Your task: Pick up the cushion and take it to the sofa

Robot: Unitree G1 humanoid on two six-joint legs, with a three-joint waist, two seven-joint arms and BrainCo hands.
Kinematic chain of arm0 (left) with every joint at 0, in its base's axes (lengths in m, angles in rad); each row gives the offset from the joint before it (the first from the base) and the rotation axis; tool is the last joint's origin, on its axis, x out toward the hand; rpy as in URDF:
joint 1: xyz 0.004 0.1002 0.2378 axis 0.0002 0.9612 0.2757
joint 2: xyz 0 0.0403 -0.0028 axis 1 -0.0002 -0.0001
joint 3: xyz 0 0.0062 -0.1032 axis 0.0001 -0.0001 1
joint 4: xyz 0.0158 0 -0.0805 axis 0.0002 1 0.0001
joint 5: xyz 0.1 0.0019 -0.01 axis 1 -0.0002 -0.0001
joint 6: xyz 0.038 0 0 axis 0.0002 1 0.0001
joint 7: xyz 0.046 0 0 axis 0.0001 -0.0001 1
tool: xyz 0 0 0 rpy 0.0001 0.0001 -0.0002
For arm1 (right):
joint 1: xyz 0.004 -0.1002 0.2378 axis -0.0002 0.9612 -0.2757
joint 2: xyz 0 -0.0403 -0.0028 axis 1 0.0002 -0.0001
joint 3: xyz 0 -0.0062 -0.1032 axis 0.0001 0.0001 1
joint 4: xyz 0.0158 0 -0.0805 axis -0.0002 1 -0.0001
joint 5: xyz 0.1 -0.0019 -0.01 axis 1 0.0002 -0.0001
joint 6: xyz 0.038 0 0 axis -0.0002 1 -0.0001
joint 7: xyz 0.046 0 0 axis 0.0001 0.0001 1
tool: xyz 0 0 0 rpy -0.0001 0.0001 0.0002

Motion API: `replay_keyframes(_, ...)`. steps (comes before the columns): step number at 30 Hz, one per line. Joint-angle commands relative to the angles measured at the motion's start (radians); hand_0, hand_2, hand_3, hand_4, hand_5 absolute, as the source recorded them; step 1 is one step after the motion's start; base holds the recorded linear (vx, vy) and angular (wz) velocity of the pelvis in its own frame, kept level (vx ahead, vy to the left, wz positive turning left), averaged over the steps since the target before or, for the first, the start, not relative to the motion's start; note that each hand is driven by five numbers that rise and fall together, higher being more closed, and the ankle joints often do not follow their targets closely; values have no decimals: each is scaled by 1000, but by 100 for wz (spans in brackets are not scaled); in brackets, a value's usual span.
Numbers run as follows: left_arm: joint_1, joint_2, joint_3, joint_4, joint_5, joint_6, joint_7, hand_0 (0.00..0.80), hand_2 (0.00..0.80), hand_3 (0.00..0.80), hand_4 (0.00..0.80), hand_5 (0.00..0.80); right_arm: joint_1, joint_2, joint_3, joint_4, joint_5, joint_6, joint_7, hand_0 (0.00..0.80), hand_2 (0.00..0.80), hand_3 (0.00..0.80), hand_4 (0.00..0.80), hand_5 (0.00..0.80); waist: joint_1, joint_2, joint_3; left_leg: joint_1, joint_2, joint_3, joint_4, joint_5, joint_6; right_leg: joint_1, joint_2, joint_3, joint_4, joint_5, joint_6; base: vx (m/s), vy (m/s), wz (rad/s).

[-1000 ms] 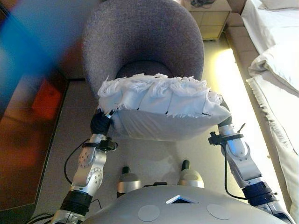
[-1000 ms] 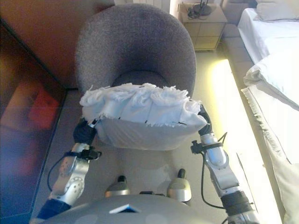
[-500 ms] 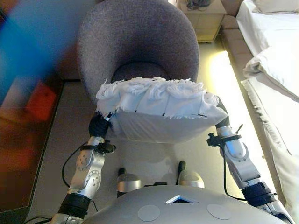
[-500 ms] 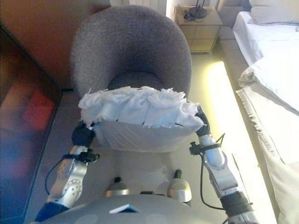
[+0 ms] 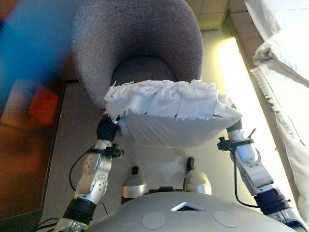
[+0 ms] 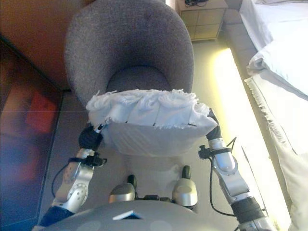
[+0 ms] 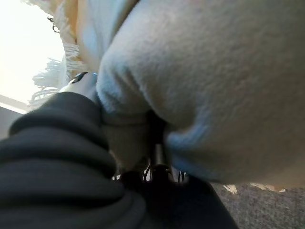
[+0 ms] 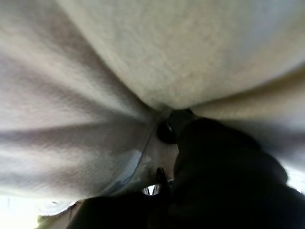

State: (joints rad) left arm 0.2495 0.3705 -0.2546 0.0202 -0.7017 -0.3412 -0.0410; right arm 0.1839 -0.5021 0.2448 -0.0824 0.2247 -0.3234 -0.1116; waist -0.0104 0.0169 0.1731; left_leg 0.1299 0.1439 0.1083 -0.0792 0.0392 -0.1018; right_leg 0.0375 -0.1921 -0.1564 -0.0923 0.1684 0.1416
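A white cushion (image 5: 169, 113) with a fringed top edge is held up between my two hands, in front of the seat of a round grey armchair (image 5: 140, 38). My left hand (image 5: 107, 129) is at the cushion's left lower corner, with its dark wrist cover and a silvery fingertip showing. My right hand (image 5: 235, 126) is at the right lower corner, also mostly hidden by the cushion. In the left wrist view the cushion (image 7: 205, 86) presses against the hand's dark cover (image 7: 52, 157). In the right wrist view the cushion (image 8: 143, 62) fills the view over the dark cover (image 8: 224, 171).
A bed (image 5: 289, 58) with white bedding runs along the right side. A small wooden nightstand (image 6: 202, 21) stands behind the armchair on the right. A dark reddish wall or cabinet (image 6: 24, 110) lines the left. Pale floor (image 5: 63, 125) lies between it and the chair.
The whole view has shifted and the armchair looks nearer, so the camera has moved. The cushion stays held between both hands in the same way.
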Motion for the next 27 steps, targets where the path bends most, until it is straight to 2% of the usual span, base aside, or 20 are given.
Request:
replay_keyframes(1,-148,-10,-23,-126,30,-113,-23,800,800,800,800,800,-96,40,22,-141,-17,-98,31,800,800,800,800,800,5,-45,-49,2,-17,11,27,-56,3,112,36,-42,20,-148,-13,42,10,10)
replay_keyframes(10,-147,-7,-5,-121,23,-99,-50,800,800,800,800,800,-87,80,1,-153,16,-87,65,800,800,800,800,800,-4,-49,-65,14,-34,16,-8,-65,25,105,59,-27,24,-157,-19,13,-27,2)
replay_keyframes(15,-145,-5,-2,-126,13,-96,-53,800,800,800,800,800,-88,71,1,-161,10,-74,58,800,800,800,800,800,-12,-58,-53,18,-7,27,18,-57,15,98,80,1,38,-169,-37,6,-94,-4)
replay_keyframes(16,-142,-8,2,-128,10,-102,-52,800,800,800,800,800,-97,66,5,-161,10,-75,60,800,800,800,800,800,-10,-72,-41,-4,13,36,104,-63,4,90,75,6,52,-165,-44,-24,-79,-5)
replay_keyframes(17,-142,-8,3,-128,9,-102,-52,800,800,800,800,800,-99,65,6,-161,10,-76,60,800,800,800,800,800,-11,-72,-40,-12,16,35,120,-68,2,87,75,6,54,-165,-45,-53,-141,-6)
replay_keyframes(18,-136,-7,5,-125,3,-123,-65,800,800,800,800,800,-107,51,13,-160,18,-87,61,800,800,800,800,800,-6,-93,-18,-72,48,40,285,-32,-8,78,70,7,76,-164,-64,-36,-145,-12)
replay_keyframes(19,-133,-7,3,-118,3,-131,-73,800,800,800,800,800,-111,46,17,-152,19,-94,55,800,800,800,800,800,-3,-98,-4,-117,65,34,364,-6,-10,75,73,6,89,-166,-77,-33,-179,-16)
replay_keyframes(21,-134,-13,0,-106,-15,-130,-85,800,800,800,800,800,-126,36,24,-135,29,-102,49,800,800,800,800,800,6,-106,27,-193,73,22,482,21,-5,81,80,20,110,-172,-96,50,-104,-17)
replay_keyframes(22,-133,-20,4,-102,-21,-129,-106,800,800,800,800,800,-129,33,28,-128,37,-110,53,800,800,800,800,800,16,-106,38,-214,49,9,482,11,2,88,82,27,119,-179,-96,144,-15,-15)
replay_keyframes(25,-119,-23,7,-118,-33,-142,-102,800,800,800,800,800,-135,37,37,-130,29,-110,69,800,800,800,800,800,46,-71,46,-226,-31,-26,348,5,16,112,104,55,122,-213,-79,229,73,-31)
replay_keyframes(27,-126,-22,-5,-124,-38,-145,-76,800,800,800,800,800,-142,36,49,-142,16,-103,57,800,800,800,800,800,67,-46,46,-255,-51,-23,221,43,15,153,126,79,105,-240,-72,341,93,-76)
